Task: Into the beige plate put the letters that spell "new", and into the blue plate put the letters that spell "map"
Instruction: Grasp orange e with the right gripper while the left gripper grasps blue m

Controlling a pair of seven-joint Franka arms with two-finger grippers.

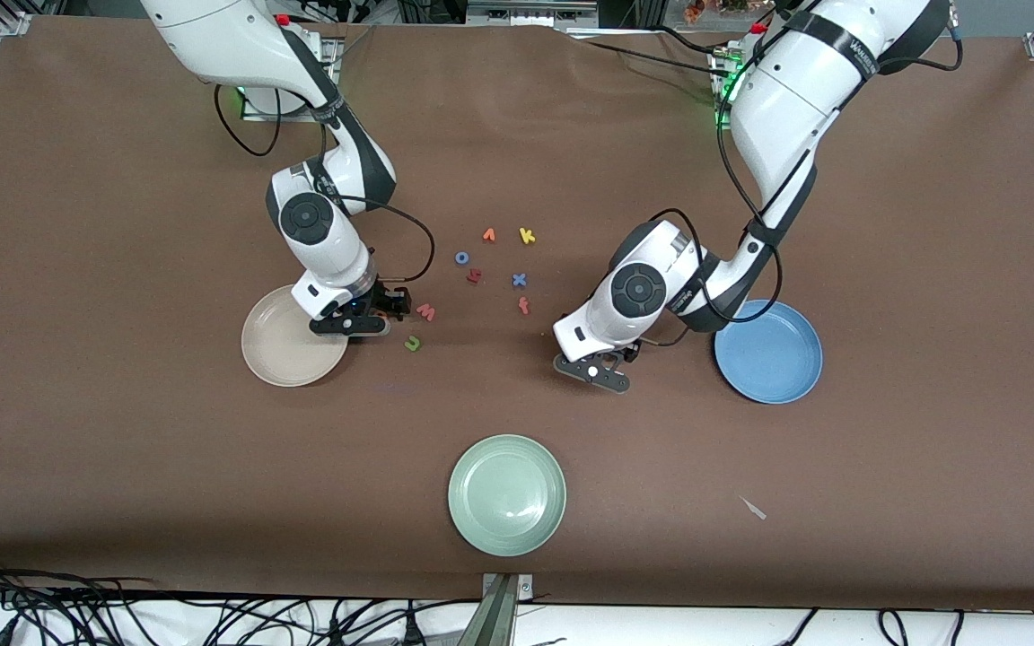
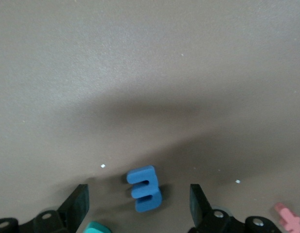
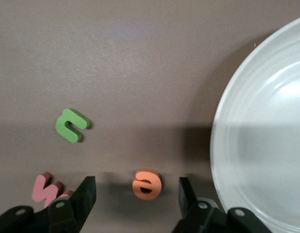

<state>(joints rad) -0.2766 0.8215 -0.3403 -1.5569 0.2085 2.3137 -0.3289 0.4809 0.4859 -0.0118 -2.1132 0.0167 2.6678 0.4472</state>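
Note:
My right gripper hangs low beside the beige plate, open, with the orange e lying on the table between its fingers, untouched. The pink-red w and green n lie just beside it, the n nearer the front camera. My left gripper is low over the table beside the blue plate, open around the blue m, which lies flat and apart from both fingers. The teal p peeks in beside one finger. The yellow a is hidden.
A cluster of other letters lies mid-table: yellow k, an orange letter, blue o, dark red h, blue x, orange-red f. A pale green plate sits near the front edge.

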